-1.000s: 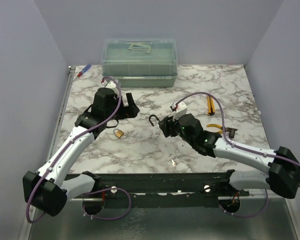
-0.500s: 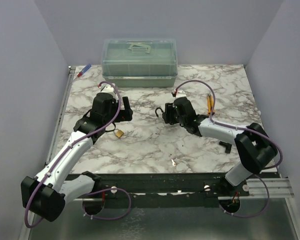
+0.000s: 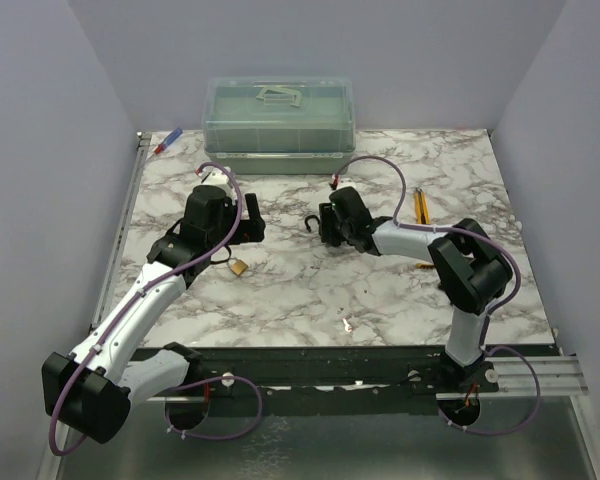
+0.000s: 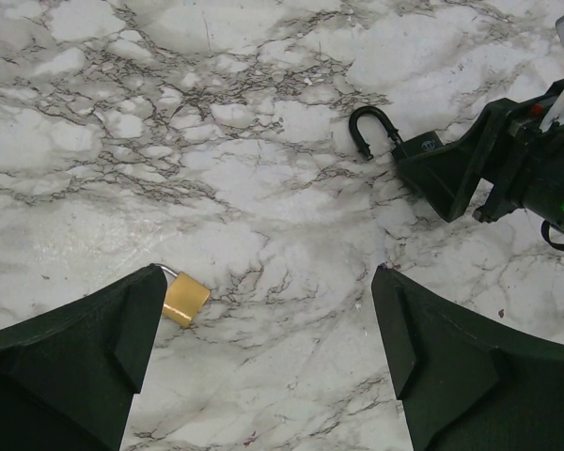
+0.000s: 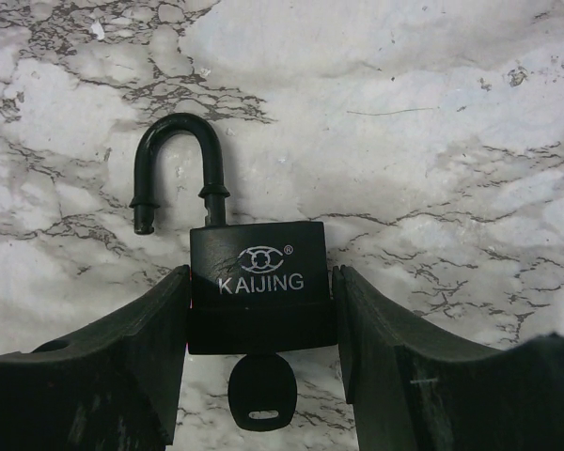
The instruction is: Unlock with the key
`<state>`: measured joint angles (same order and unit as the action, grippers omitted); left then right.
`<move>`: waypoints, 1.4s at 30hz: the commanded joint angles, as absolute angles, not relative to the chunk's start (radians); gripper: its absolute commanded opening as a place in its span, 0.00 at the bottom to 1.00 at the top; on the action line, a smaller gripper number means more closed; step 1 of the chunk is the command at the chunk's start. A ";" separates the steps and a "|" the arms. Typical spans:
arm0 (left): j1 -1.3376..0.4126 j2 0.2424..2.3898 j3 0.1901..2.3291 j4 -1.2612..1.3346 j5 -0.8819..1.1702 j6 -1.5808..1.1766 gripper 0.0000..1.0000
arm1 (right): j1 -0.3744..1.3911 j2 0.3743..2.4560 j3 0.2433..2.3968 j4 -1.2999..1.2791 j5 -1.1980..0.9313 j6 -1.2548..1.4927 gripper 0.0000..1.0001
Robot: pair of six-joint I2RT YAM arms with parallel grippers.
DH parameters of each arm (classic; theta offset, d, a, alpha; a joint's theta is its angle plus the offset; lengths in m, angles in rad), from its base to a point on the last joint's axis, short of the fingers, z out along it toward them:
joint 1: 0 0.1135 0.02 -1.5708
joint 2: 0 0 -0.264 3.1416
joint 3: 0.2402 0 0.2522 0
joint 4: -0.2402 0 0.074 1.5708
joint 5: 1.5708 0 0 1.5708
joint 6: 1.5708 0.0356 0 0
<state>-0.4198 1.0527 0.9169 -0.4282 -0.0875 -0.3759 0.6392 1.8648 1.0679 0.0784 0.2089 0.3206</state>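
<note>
At the lower centre of the right wrist view, the tiny key with a round black plastic head (image 5: 261,390) hangs from the underside of the black rectangular padlock (image 5: 260,246), its blade hidden, seemingly in the keyhole. The right pincer (image 5: 261,282) is clamped on the lock's two flanks. Further up, the black curved shackle (image 5: 177,150) stands raised, its short leg clear of the body, so the unlocking looks done. Beyond, the left pincer (image 4: 268,277) hangs spread wide and empty over the white marble tabletop (image 4: 122,94), with a small brass padlock (image 4: 185,299) beside one finger. The next move probably calls for setting the lock down gently and letting go without disturbing the key.
</note>
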 commanded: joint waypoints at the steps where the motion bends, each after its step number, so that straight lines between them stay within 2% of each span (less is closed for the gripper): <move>1: -0.415 1.054 0.911 -0.416 -0.091 -0.359 0.99 | 0.632 1.896 1.132 0.044 0.257 0.306 0.03; 4: -0.414 1.057 0.912 -0.416 -0.088 -0.357 0.99 | 0.634 1.892 1.130 0.041 0.256 0.305 0.16; 7: -0.415 1.060 0.913 -0.416 -0.086 -0.356 0.99 | 0.633 1.884 1.134 0.029 0.250 0.305 0.40; 11: -0.414 1.061 0.913 -0.416 -0.084 -0.356 0.99 | 0.633 1.860 1.140 0.008 0.243 0.303 0.60; 19: -0.411 1.065 0.914 -0.416 -0.078 -0.358 0.99 | 0.633 1.765 1.150 -0.060 0.195 0.296 0.83; 29: -0.408 1.062 0.913 -0.416 -0.072 -0.360 0.99 | 0.635 1.622 1.141 -0.281 0.086 0.423 0.85; 35: -0.407 1.060 0.913 -0.417 -0.072 -0.358 0.99 | 0.666 1.480 1.042 -0.427 0.032 0.530 0.84; 42: -0.407 1.051 0.911 -0.416 -0.068 -0.359 0.99 | 0.679 1.329 0.928 -0.516 -0.054 0.612 0.78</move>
<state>-0.4126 1.0607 0.9169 -0.4278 -0.0864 -0.3721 0.6666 1.3853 0.9691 -0.4088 0.0326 0.5396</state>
